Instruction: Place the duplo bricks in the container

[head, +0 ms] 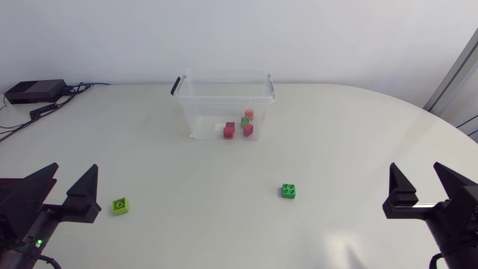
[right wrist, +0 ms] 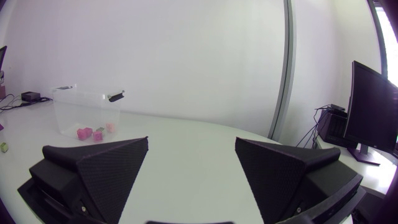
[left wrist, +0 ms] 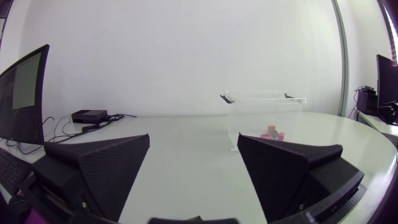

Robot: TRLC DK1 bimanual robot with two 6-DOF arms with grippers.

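White table point(head: 351, 142) bears a clear container point(head: 224, 101); left gripper point(head: 75, 168) and right gripper point(head: 415, 166) gape empty; green brick point(head: 290, 191) shows only overhead.

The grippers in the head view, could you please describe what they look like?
Both the left gripper and right gripper are matte black, each with two broad wedge-shaped fingers whose inner faces show fine dotted texture. A small green light glows behind the left gripper.

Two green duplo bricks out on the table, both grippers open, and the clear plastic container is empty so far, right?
Not empty: the head view shows several small coloured bricks already in the clear plastic container. The rest stands: the lime-green brick and the dark green brick lie on the table, and the left gripper and right gripper are open.
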